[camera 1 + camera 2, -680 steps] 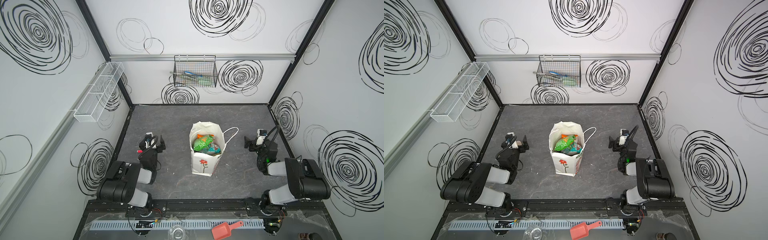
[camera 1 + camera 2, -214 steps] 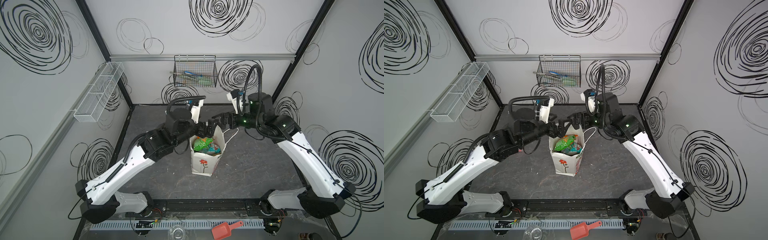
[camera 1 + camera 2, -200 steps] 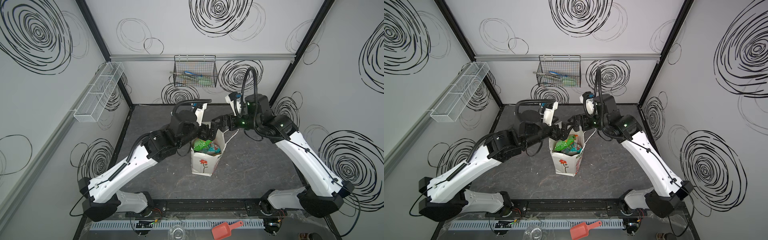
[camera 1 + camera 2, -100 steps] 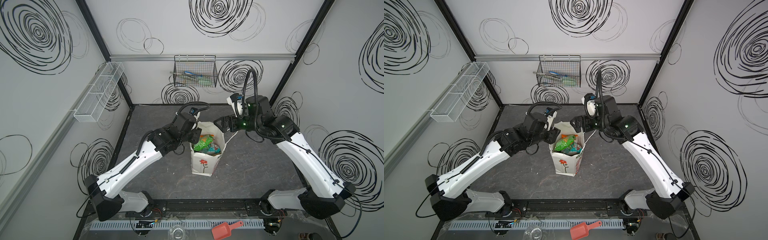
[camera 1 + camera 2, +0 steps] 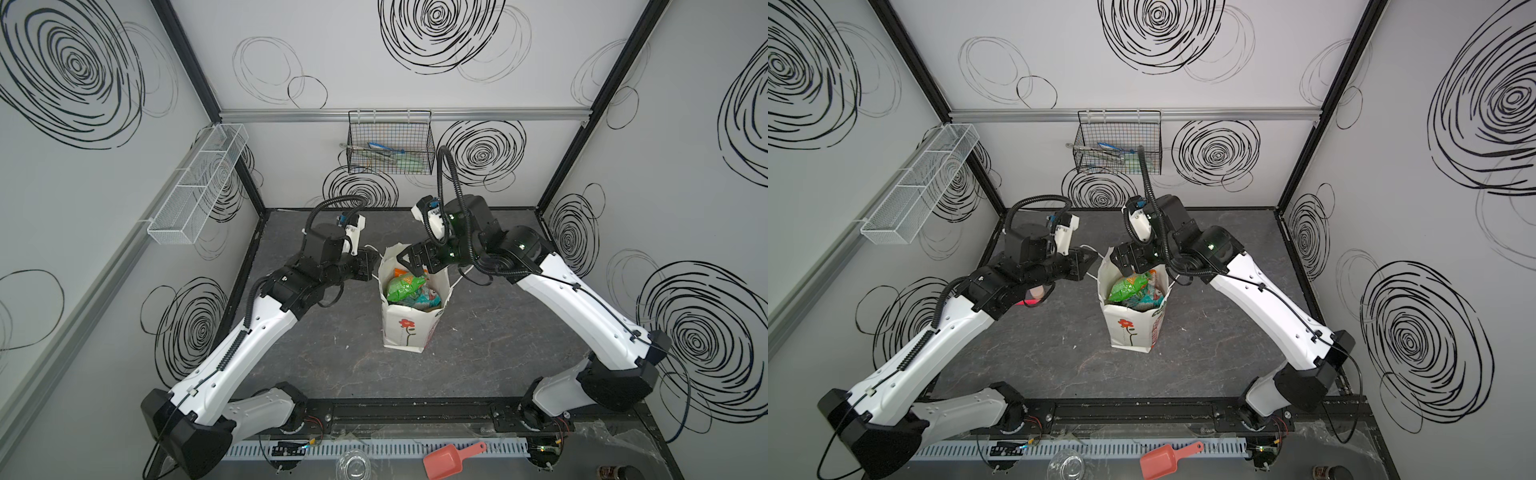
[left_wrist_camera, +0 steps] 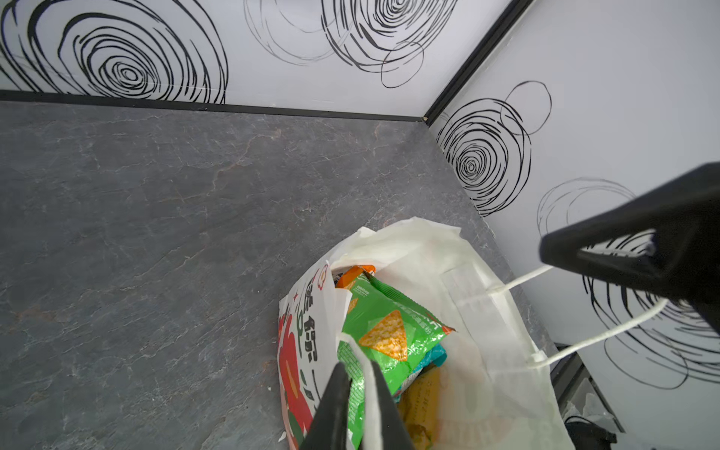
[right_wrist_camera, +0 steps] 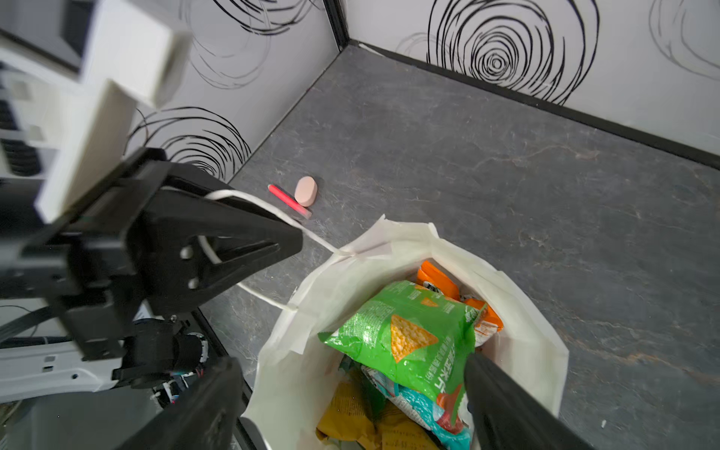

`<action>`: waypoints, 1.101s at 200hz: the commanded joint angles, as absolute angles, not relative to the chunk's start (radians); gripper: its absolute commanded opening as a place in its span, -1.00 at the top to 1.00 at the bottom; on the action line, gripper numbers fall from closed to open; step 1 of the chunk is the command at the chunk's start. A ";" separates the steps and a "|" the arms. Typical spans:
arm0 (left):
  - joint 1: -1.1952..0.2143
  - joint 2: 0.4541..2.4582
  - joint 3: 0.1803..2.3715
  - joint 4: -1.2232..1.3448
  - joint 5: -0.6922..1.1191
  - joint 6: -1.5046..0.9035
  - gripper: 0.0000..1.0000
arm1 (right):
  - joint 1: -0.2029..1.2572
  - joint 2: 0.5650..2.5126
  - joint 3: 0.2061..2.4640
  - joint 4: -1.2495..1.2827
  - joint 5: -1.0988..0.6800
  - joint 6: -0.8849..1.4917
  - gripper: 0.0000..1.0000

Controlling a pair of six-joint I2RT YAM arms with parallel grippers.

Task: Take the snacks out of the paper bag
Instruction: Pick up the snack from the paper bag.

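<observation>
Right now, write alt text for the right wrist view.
Open right gripper over an open white paper bag, a green chip packet atop other snacks inside. The left gripper is clamped on the bag's cord handle.

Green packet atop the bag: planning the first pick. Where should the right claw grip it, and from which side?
Likely from above, through the paper bag mouth: the green packet lies topmost, fairly flat, walled in sideways. Pinch a crimped end.

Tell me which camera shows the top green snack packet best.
Right wrist view: the green packet lies on top in the open paper bag, close up, its printed face nearly whole. The left wrist view shows it close too, but partly behind the bag's rim. In both top views it is a small green patch.
</observation>
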State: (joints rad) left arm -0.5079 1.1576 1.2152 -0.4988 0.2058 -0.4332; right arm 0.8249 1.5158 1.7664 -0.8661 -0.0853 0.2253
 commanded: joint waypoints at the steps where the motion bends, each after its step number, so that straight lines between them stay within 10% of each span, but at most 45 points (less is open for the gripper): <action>1: -0.502 1.156 1.206 -0.449 0.267 -0.453 1.00 | 0.830 1.524 1.715 -0.911 -0.008 0.235 -0.91; 140: -0.491 1.163 1.201 -0.449 0.258 -0.451 1.00 | 0.842 1.599 1.478 -0.828 -0.030 0.346 -0.59; 220: -0.492 1.149 1.189 -0.449 0.243 -0.451 1.00 | 0.843 1.629 1.567 -0.866 -0.082 0.353 0.57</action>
State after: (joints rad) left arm -0.4988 1.1576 1.2018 -0.4904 0.2462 -0.4458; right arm 0.8379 1.6321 1.5234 -0.8413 -0.0608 0.3443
